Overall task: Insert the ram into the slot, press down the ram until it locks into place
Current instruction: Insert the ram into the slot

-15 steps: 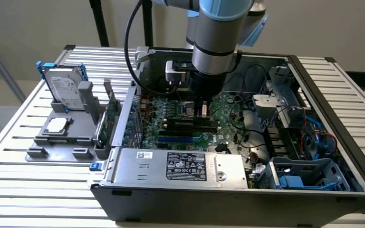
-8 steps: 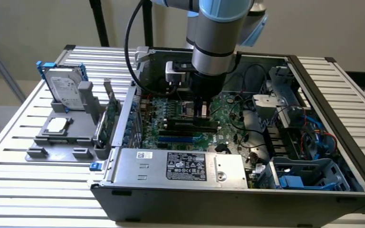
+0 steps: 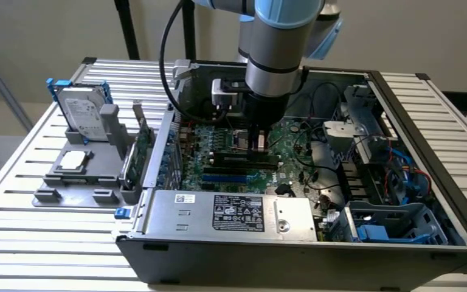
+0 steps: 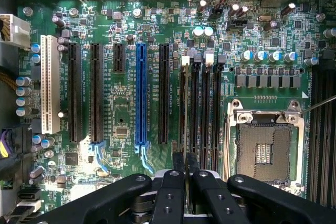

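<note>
RAM stick (image 4: 182, 109) shows edge-on as a thin strip running out from betw. the fingertips of the gripper (image 4: 185, 161), which are clenched on it. It lies along the outermost black slot (image 4: 185, 62), white clip at the far end; can't tell if fully seated. Three more memory sockets (image 4: 206, 108) run parallel just beside it, then the CPU socket (image 4: 265, 153). On the other side: black expansion slot (image 4: 164, 95), then blue slot (image 4: 140, 95). In the exterior view the arm (image 3: 274, 55) reaches down into the open PC case (image 3: 428, 152), gripper low over the mobo (image 3: 209, 137). Cables (image 3: 318, 167) hang near and the PSU (image 3: 233, 213) sits at the case's near edge. A hard drive (image 3: 83, 112) stands on a grey tray (image 3: 71, 179) outside, at the exterior view's left.
</note>
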`<state>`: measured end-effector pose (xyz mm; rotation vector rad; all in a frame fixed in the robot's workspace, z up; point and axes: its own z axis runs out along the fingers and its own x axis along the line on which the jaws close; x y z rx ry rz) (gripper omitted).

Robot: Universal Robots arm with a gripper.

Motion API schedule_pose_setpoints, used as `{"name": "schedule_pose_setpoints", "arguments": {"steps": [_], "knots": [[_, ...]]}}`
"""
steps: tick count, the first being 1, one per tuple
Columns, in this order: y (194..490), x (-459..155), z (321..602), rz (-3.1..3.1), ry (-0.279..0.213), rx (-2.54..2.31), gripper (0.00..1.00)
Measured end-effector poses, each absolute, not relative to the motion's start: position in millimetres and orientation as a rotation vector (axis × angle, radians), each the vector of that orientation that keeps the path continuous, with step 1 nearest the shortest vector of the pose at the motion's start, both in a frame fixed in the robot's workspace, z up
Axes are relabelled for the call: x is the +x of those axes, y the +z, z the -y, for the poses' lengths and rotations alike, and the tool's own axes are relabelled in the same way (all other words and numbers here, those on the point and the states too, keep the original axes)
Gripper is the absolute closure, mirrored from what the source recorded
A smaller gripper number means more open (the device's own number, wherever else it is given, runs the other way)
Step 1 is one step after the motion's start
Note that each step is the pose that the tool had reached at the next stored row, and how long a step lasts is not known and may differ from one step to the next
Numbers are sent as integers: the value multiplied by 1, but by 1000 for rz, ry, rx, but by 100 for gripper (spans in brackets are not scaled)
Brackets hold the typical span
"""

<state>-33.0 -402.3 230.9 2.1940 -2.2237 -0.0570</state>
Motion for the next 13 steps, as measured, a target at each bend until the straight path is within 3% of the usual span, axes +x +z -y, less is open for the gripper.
{"name": "schedule_pose_setpoints", "arguments": {"steps": [13], "knots": [[227, -33, 402, 2222, -57, 2196, 87]]}}
